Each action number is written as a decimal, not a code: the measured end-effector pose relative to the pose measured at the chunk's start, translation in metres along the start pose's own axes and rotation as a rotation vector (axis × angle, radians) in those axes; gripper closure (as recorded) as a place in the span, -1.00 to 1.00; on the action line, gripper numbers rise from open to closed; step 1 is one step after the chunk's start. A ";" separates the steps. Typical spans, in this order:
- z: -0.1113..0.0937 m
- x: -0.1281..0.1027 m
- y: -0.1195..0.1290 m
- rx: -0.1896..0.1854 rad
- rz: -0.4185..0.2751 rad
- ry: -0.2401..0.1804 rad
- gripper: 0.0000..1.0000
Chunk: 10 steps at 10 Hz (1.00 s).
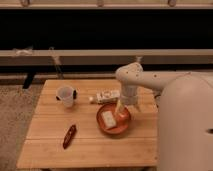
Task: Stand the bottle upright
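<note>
Whitish bottle lying beside gripper

The gripper is hanging spread over the orange plate, beside the lying bottle; a cup is standing clear of the bottle's other end, while the table behind is lying open.
</note>
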 end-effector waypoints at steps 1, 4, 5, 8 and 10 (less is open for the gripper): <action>0.000 -0.001 0.000 -0.001 -0.003 0.000 -0.60; -0.005 -0.009 -0.001 0.005 -0.055 -0.011 -0.60; -0.006 -0.016 0.001 0.010 -0.101 -0.018 -0.60; -0.024 -0.071 0.038 0.037 -0.428 -0.094 -0.60; -0.033 -0.103 0.051 0.045 -0.664 -0.156 -0.60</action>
